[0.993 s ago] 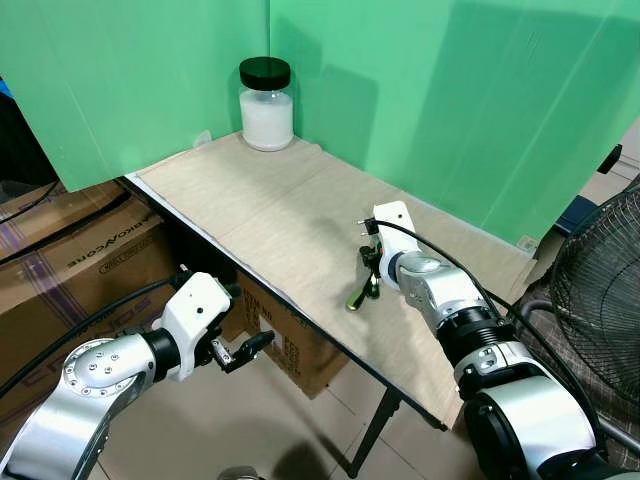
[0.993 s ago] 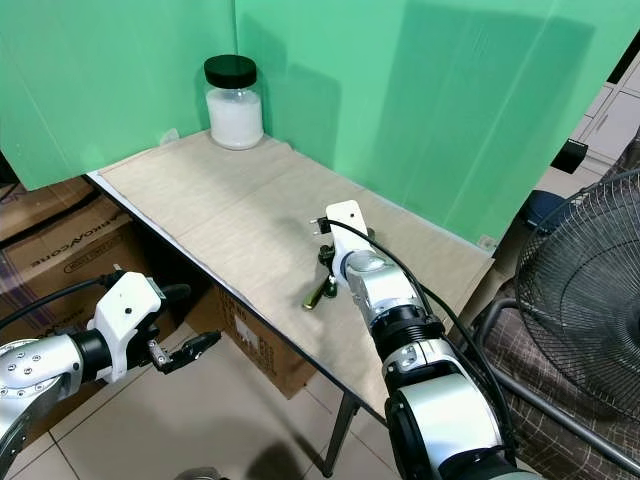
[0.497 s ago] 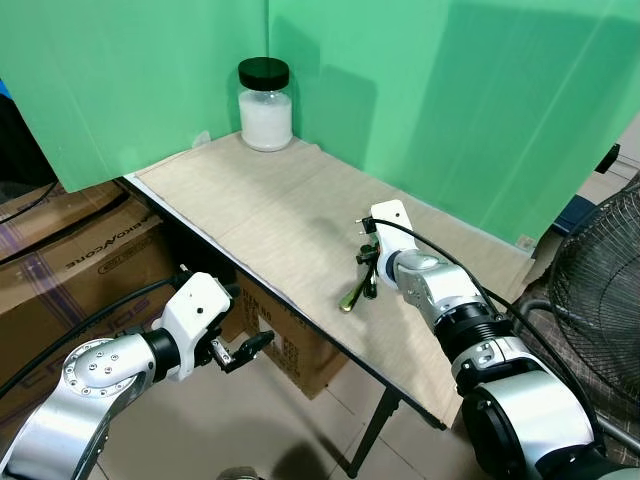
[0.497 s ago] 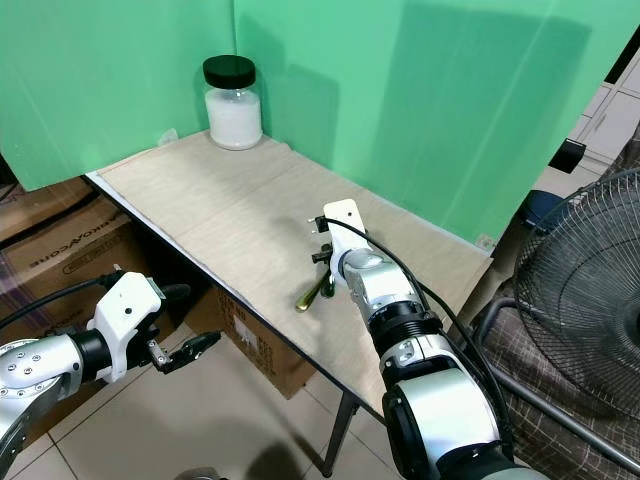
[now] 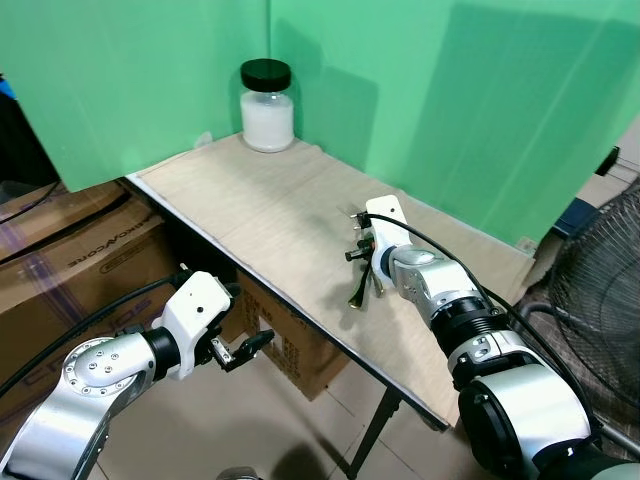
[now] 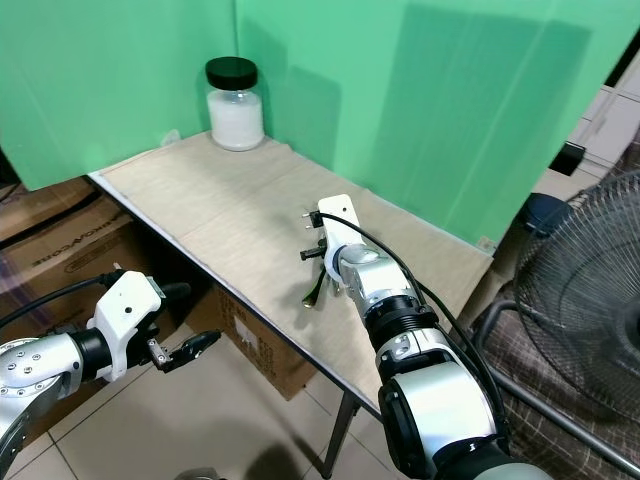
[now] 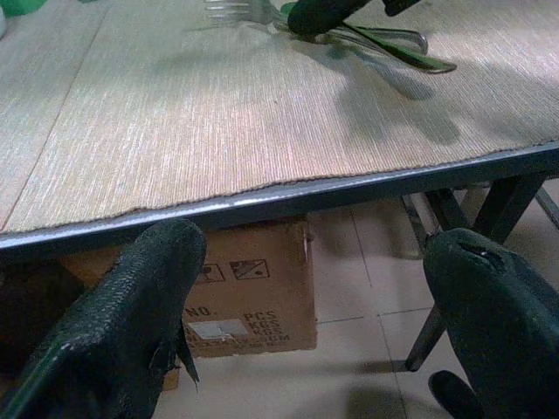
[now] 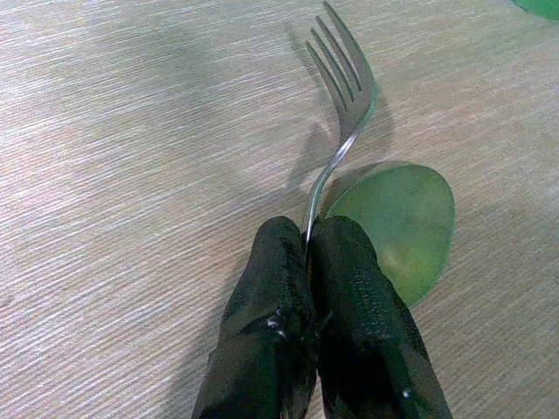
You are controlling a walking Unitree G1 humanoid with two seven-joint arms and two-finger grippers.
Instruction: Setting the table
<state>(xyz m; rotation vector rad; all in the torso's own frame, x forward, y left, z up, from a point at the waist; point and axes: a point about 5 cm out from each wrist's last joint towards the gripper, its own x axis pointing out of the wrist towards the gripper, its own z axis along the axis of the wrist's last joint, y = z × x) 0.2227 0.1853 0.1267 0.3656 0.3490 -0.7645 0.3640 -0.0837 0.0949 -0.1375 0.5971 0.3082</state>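
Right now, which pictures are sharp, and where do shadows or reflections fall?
Left eye view: sharp, evenly lit; soft shadow of the right gripper on the table. Right wrist view: crisp fork, spoon reflecting green. Left wrist view: the left gripper's near fingers are blurred.

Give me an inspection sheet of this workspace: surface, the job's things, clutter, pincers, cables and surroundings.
Surface: table under a beige mat, set in a corner of green screens.
Job's things: fork held by its neck in the right pincer, tines over the mat; a spoon lies beside it.
Clutter: white-filled jar with black lid at the far corner.
Pincers: right pincer shut on the fork above the table; left pincer open, just off the table's edge.
Cables: black cable along the right arm; another along the left.
Surroundings: cardboard boxes under the table, fan to the right, tiled floor.
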